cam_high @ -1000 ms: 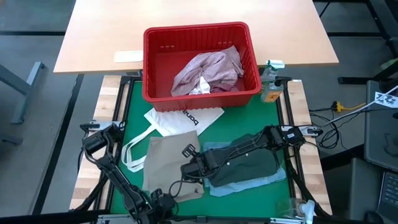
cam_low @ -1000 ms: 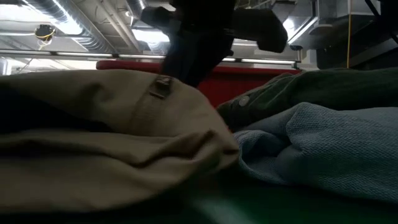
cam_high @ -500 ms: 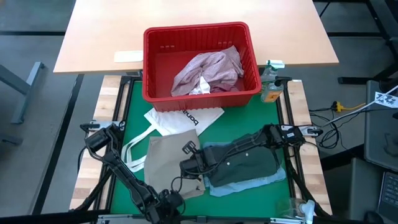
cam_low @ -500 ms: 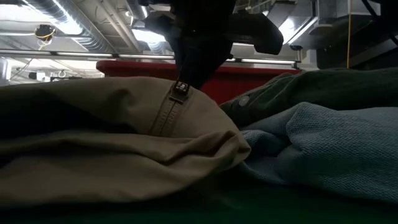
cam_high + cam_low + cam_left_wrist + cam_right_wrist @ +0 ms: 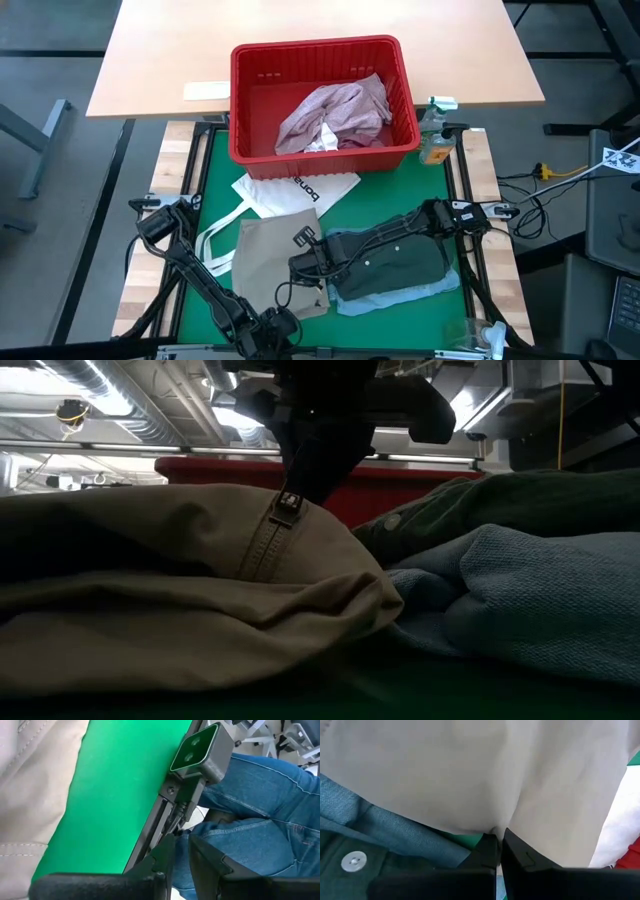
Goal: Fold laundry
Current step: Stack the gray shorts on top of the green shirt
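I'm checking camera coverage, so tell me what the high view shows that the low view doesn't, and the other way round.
Only the high view shows the white tote bag, the pink garment inside the red basket, and the left gripper at the table's near edge. Only the low view shows the zipper pull up close and the ceiling ducts. Both show the beige garment, the dark green garment, the light blue garment and the right gripper, shut on the beige garment.

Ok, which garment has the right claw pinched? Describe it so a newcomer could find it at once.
Start at the red basket and come down the green mat past the white tote. The beige garment lies flat just below it, the right claw shut on its edge. Its neighbours are dark green and light blue; it alone is beige.
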Controlling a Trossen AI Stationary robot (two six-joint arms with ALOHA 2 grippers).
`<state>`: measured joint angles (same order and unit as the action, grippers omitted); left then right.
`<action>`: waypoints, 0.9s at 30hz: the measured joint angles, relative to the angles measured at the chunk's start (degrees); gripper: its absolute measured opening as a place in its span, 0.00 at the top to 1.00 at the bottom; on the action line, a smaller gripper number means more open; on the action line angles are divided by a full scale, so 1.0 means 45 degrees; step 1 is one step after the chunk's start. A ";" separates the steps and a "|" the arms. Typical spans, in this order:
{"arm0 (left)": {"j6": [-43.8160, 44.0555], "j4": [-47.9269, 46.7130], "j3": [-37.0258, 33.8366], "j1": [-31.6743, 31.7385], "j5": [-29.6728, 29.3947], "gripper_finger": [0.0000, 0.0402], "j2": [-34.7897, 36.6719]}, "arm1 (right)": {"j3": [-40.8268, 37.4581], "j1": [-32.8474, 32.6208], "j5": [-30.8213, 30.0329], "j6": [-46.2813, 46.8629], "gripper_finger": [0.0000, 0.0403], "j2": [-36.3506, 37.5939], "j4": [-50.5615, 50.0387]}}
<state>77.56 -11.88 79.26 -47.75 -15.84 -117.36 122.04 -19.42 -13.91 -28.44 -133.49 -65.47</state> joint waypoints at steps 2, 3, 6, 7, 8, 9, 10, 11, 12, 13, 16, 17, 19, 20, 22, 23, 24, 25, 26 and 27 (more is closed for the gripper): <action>0.0000 -0.0005 0.0000 0.0000 0.0002 0.87 0.0000 | -0.0004 0.0000 0.0000 0.0004 0.99 0.0000 -0.0001; 0.0000 -0.0005 0.0000 0.0000 0.0007 0.87 0.0000 | -0.0002 0.0000 0.0000 0.0009 0.99 0.0000 -0.0003; 0.0000 -0.0010 0.0000 0.0000 0.0020 0.87 0.0000 | -0.0004 0.0000 0.0002 0.0013 0.99 0.0000 -0.0005; 0.0112 0.0006 0.0000 0.0000 -0.0063 0.87 0.0000 | -0.0005 0.0000 0.0005 0.0013 0.99 0.0000 -0.0009; 0.0252 0.0022 0.0000 0.0042 -0.0285 0.87 0.0000 | -0.0005 0.0000 0.0005 0.0013 0.99 0.0000 -0.0010; 0.0253 0.0022 0.0000 0.0134 -0.0299 0.87 0.0002 | -0.0005 0.0000 0.0005 0.0018 0.99 0.0000 -0.0023; 0.0273 0.0031 0.0000 0.0210 -0.0321 0.87 0.0005 | -0.0005 0.0000 0.0010 0.0013 0.99 0.0000 -0.0048; 0.0327 0.0033 0.0000 0.0294 -0.0349 0.87 0.0005 | -0.0005 0.0000 0.0010 0.0014 0.99 0.0000 -0.0077; 0.0325 0.0029 0.0000 0.0348 -0.0343 0.87 0.0005 | -0.0003 -0.0002 0.0010 0.0013 0.99 0.0000 -0.0111; 0.0316 0.0029 0.0000 0.0408 -0.0348 0.87 0.0005 | -0.0005 -0.0005 0.0010 0.0014 0.99 0.0000 -0.0142; 0.0321 0.0015 0.0000 0.0540 -0.0330 0.87 0.0010 | -0.0005 -0.0005 0.0010 0.0013 0.99 0.0000 -0.0151; 0.0321 0.0015 0.0000 0.0553 -0.0309 0.87 0.0010 | -0.0005 -0.0005 0.0015 0.0013 0.99 0.0000 -0.0151; 0.0319 0.0005 0.0000 0.0615 -0.0301 0.87 0.0010 | -0.0005 -0.0005 0.0012 0.0013 0.99 0.0000 -0.0146; 0.0325 -0.0006 0.0000 0.0644 -0.0308 0.87 0.0010 | -0.0005 -0.0005 0.0010 0.0013 0.99 0.0002 -0.0148; 0.0330 -0.0009 0.0000 0.0711 -0.0314 0.87 0.0010 | -0.0005 -0.0005 0.0015 0.0013 0.99 0.0004 -0.0150; 0.0335 -0.0005 0.0000 0.0733 -0.0314 0.87 0.0010 | -0.0005 -0.0005 0.0015 0.0013 0.99 0.0004 -0.0151; 0.0326 -0.0001 0.0000 0.0768 -0.0315 0.87 0.0010 | -0.0005 -0.0005 0.0015 0.0013 0.99 0.0005 -0.0150; 0.0312 0.0004 0.0000 0.0806 -0.0313 0.87 0.0010 | -0.0005 -0.0005 0.0015 0.0013 0.99 0.0005 -0.0146; 0.0311 -0.0003 0.0000 0.0850 -0.0358 0.87 0.0010 | -0.0005 -0.0005 0.0015 0.0013 0.99 0.0005 -0.0146; 0.0307 -0.0005 0.0000 0.0909 -0.0400 0.87 0.0010 | -0.0005 -0.0005 0.0015 0.0013 0.99 0.0005 -0.0146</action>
<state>78.94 -11.90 79.26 -43.65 -17.65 -117.32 122.02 -19.44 -13.85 -28.38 -133.47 -66.13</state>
